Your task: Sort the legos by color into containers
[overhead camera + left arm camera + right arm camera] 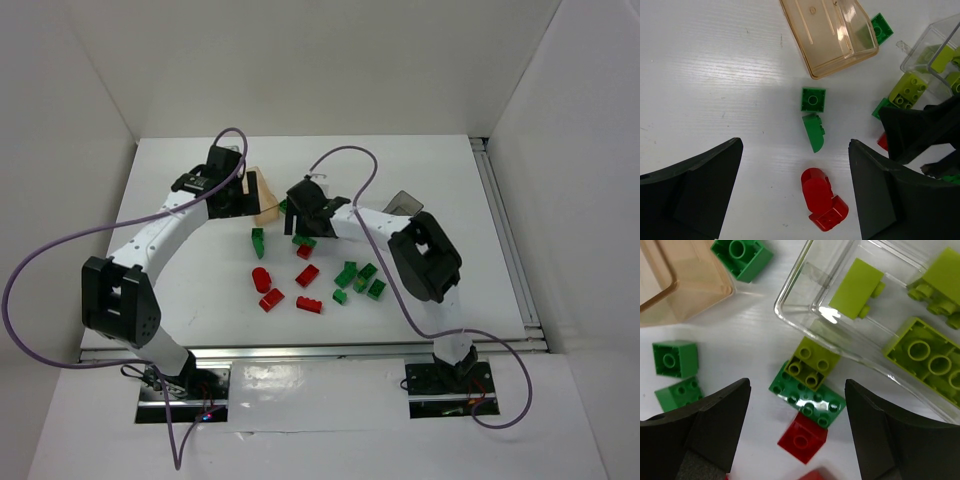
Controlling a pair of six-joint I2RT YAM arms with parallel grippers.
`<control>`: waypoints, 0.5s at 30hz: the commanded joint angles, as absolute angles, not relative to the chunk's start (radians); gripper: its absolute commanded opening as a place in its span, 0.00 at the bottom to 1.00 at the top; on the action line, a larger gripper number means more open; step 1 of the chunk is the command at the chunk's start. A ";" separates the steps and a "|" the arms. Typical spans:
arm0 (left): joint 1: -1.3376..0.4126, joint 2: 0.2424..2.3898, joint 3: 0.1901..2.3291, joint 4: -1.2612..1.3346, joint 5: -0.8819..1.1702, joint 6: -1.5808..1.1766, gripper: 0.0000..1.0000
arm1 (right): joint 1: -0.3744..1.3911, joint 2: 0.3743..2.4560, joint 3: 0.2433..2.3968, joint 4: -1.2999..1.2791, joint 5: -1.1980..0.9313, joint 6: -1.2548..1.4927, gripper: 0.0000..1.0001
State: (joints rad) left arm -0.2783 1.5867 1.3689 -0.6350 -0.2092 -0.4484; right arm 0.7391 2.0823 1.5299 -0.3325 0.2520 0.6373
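My left gripper (795, 145) is open and empty, hovering over a red curved lego (820, 192); a green curved lego (814, 131) and a green square lego (813, 99) lie just beyond. The peach-orange container (832, 35) lies past them. My right gripper (797, 386) is open above a yellow-green lego (812, 362) that rests on a green plate (812, 402), with a red lego (802, 437) beside it. The clear container (800, 295) holds yellow-green legos (925, 357). In the top view the left gripper (245, 198) and right gripper (300, 212) are close together.
Red legos (307, 275) and green legos (360, 280) lie scattered mid-table. The smoky grey container (403, 202) sits behind the right arm. More green legos (675, 358) lie near the peach container (685, 285). The right gripper's black body (920, 130) shows in the left wrist view.
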 commanded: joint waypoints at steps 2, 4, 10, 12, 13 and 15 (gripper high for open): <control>-0.278 1.508 1.359 -0.621 -0.259 -0.442 0.97 | 0.738 2.147 1.621 -0.353 0.284 0.704 0.82; -0.278 1.494 1.339 -0.611 -0.259 -0.442 0.97 | 0.738 2.187 1.695 -0.405 0.311 0.704 0.82; -0.278 1.485 1.330 -0.611 -0.268 -0.442 0.97 | 0.738 2.261 1.740 -0.443 0.347 0.704 0.72; -0.278 1.485 1.330 -0.611 -0.268 -0.442 0.97 | 0.749 2.270 1.749 -0.443 0.360 0.704 0.56; -0.278 1.485 1.330 -0.611 -0.268 -0.442 0.97 | 0.749 2.270 1.759 -0.457 0.370 0.704 0.51; -0.278 1.485 1.330 -0.611 -0.268 -0.442 0.97 | 0.749 2.260 1.769 -0.457 0.370 0.704 0.36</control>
State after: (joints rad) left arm -0.2783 1.5097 1.3346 -0.6247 -0.2520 -0.4480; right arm 0.7406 2.2505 1.7214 -0.4168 0.3294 0.6884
